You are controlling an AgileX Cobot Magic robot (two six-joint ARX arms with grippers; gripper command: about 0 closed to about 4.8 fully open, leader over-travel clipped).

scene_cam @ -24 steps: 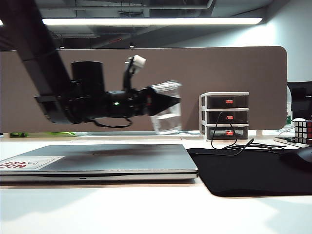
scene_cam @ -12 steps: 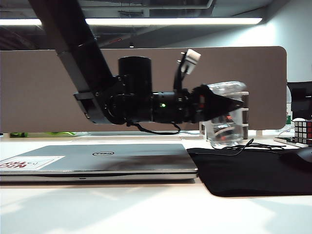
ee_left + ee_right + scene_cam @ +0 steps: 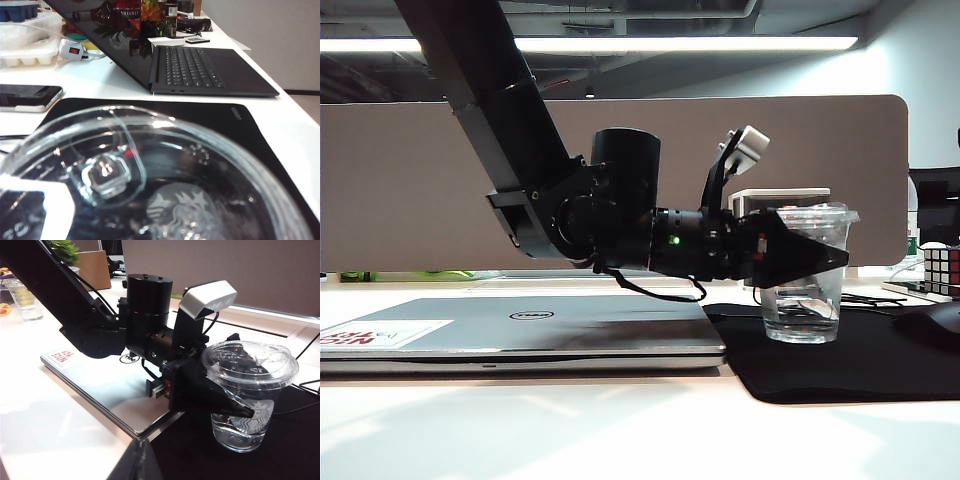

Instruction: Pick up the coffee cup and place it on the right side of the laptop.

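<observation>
Evidently, the clear, tapered plastic coffee cup (image 3: pixel 806 275) is clamped by the left gripper (image 3: pixel 820 258) over the black mat (image 3: pixel 840 360), at the flat silver laptop's (image 3: pixel 520 330) three o'clock. The right gripper is shut and empty.

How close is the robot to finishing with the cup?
Nearly done. The left claw has the cup gripped around its sides, over the black mat to the right of the laptop. Its base looks at or just above the mat. What is left: let go and pull away. The right claw is shut and empty.
</observation>
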